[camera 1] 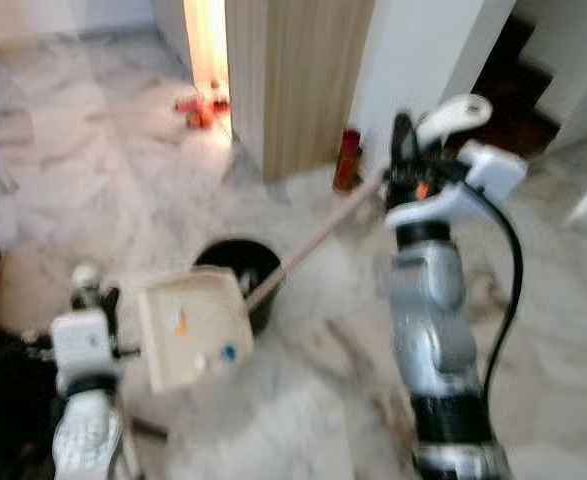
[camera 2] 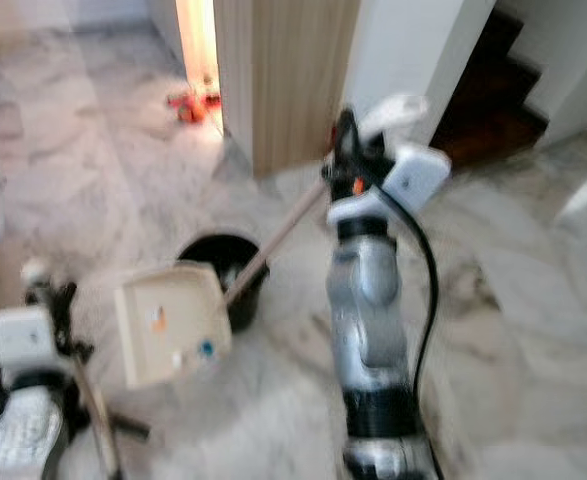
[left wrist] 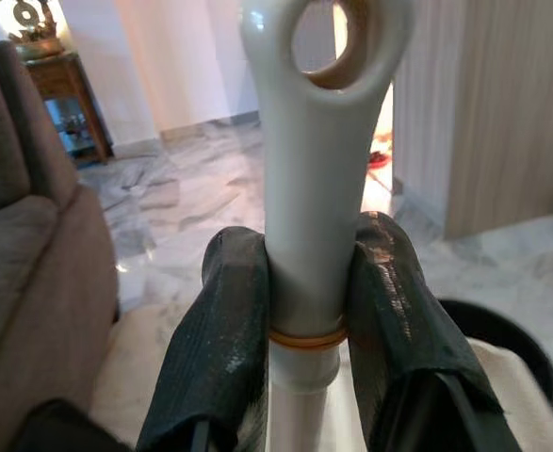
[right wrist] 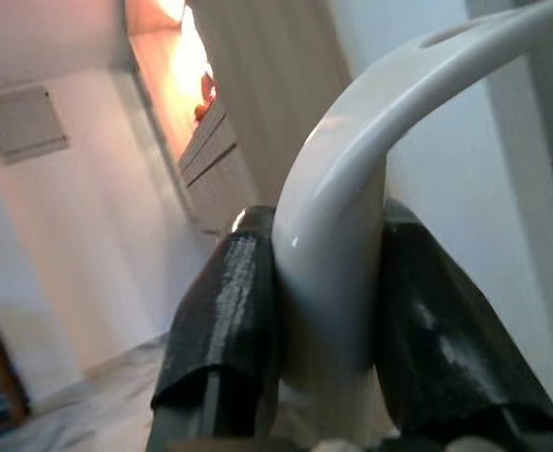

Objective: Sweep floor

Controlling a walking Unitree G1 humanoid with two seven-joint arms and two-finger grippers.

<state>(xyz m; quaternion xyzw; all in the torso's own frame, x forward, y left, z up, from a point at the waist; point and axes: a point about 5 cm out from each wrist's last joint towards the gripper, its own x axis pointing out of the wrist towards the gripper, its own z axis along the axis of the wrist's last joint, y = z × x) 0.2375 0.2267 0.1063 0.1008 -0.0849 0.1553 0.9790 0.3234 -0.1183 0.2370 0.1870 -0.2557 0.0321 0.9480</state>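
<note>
White handles sit pinched in both tools: our left tool (left wrist: 304,311) holds the broom, our right tool (right wrist: 328,311) the dustpan. We should keep both squeezes firm, sweeping toward the dustpan's lip.

The right arm (camera 1: 433,330) stands raised, its forearm almost upright, and the right tool (right wrist: 328,311) at its top presses both black fingers (right wrist: 224,320) against a white handle. The left arm (camera 1: 85,430) stays low near the body; the left tool (left wrist: 304,330) clamps its two fingers (left wrist: 224,339) around another white handle.
</note>
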